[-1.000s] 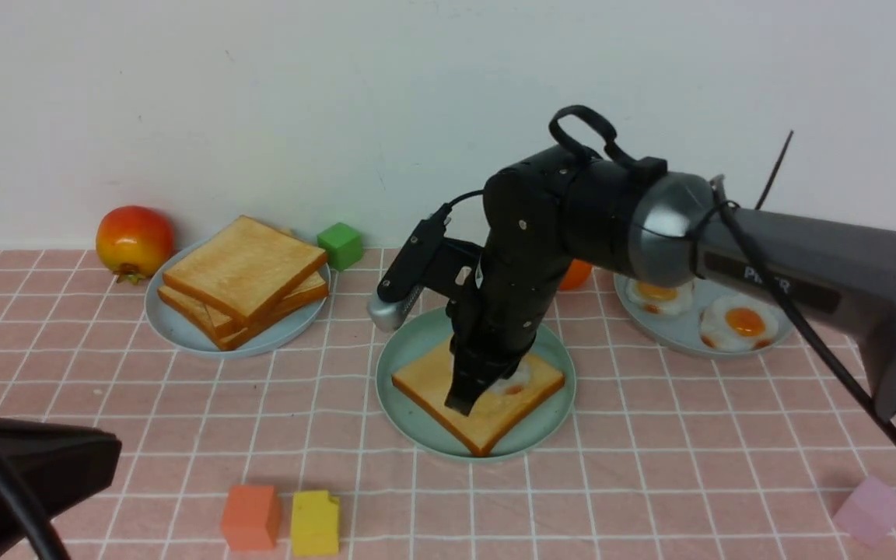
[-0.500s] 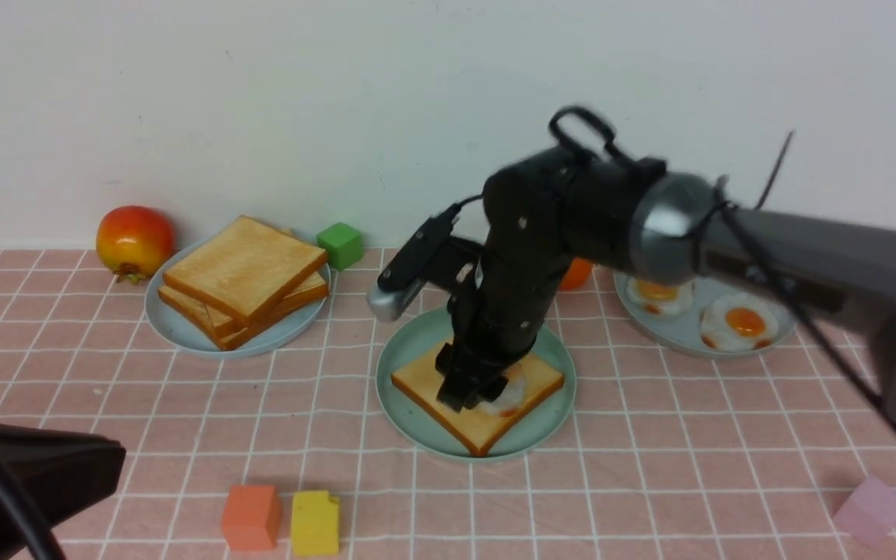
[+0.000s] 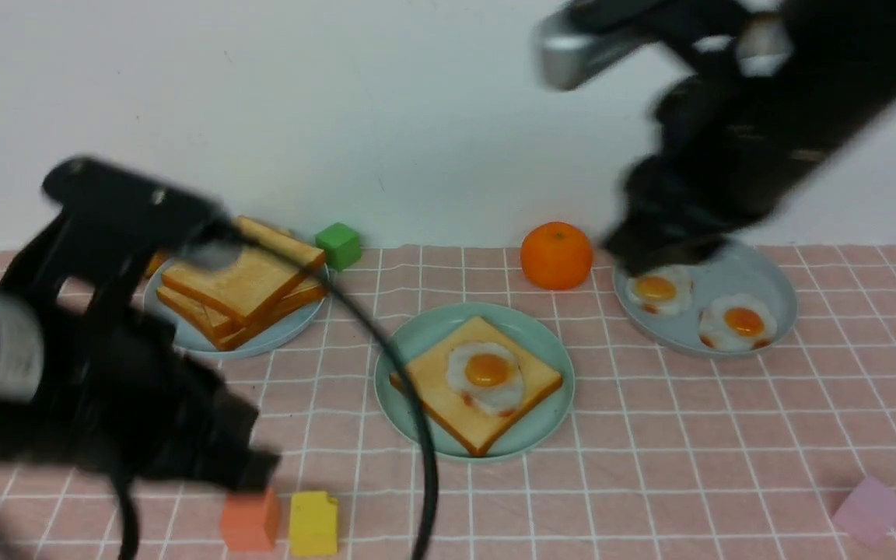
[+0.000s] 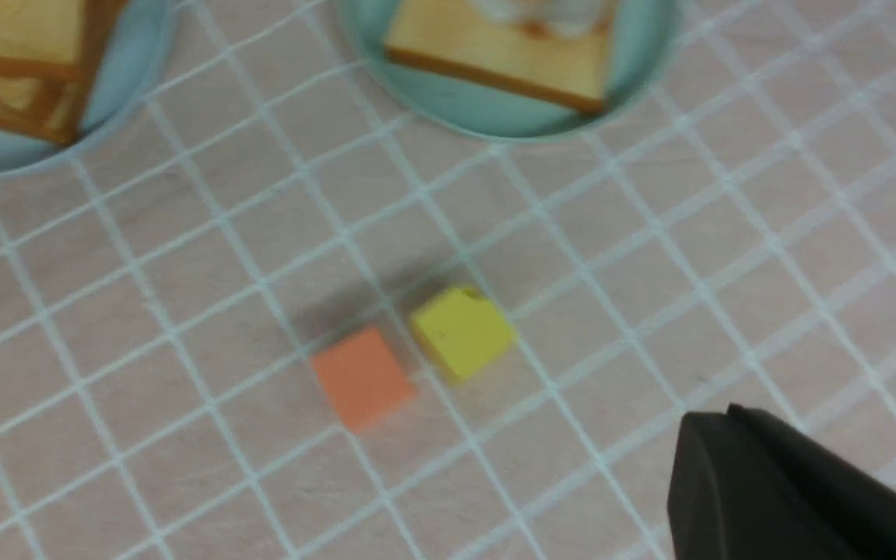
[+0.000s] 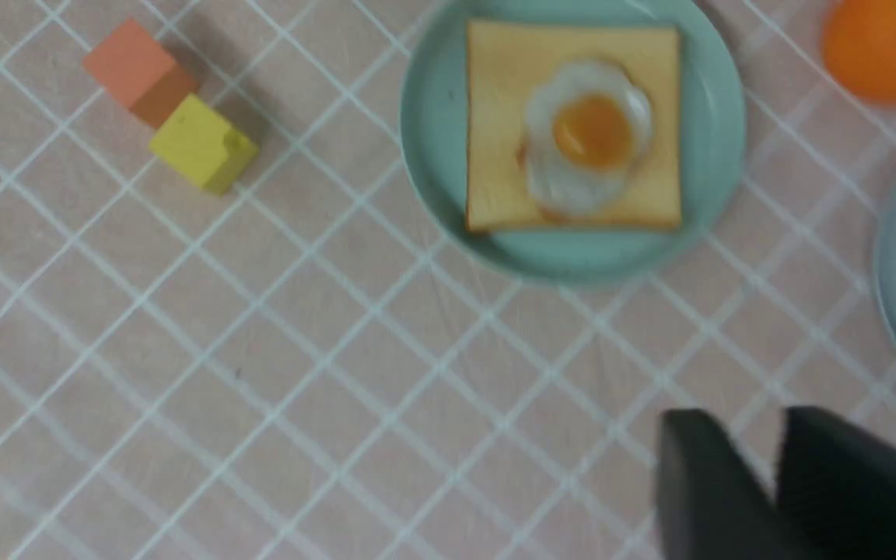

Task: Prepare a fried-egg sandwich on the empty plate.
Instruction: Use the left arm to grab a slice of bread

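One egg-topped toast [image 3: 432, 383] on plate [image 3: 415, 336] | right claw [image 3: 658, 250] high, well right of it, I cannot tell its gap | left claw [image 3: 257, 467] together.

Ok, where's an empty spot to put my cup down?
Try the bare cloth between the green plate, the egg plate and the pink block. The back row is crowded: toast plate, green block, orange fruit. The left arm hangs over the front left by the orange block and yellow block.

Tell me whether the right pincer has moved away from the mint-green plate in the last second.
Yes. The right pincer lifted up and rightward off the mint-green plate, now by the grey-blue dish.
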Tool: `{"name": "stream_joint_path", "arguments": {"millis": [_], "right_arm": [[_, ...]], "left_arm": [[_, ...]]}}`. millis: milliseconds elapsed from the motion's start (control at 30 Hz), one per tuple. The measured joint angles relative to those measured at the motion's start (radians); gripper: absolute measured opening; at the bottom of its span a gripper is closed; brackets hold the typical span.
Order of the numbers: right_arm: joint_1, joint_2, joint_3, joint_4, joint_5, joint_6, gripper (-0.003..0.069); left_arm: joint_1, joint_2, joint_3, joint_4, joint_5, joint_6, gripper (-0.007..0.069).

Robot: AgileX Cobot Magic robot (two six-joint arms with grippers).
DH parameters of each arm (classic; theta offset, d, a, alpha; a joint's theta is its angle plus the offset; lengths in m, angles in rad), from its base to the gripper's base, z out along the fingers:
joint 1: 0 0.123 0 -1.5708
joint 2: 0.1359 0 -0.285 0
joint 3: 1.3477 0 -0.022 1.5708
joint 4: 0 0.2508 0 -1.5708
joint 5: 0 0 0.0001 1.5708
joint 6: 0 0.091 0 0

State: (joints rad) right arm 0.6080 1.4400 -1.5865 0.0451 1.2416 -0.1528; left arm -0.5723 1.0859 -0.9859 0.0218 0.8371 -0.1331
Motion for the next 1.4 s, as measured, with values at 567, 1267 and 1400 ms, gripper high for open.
{"name": "stream_joint_path", "arguments": {"millis": [567,1267,1400], "right_arm": [[0.000,-0.544,0.341,0.011,0.018,0.081,0.0002],[0.000,-0.645,0.346,0.041,0.028,0.074,0.0006],[0.000,-0.645,0.346,0.041,0.028,0.074,0.0008]], "left_arm": [[0.306,0.599,-0.414,-0.218,0.015,0.239,-0.0013],[0.308,1.080,-0.841,0.205,-0.042,0.081,0.0421],[0.308,1.109,-0.844,0.215,-0.078,0.081,0.0419]]}}
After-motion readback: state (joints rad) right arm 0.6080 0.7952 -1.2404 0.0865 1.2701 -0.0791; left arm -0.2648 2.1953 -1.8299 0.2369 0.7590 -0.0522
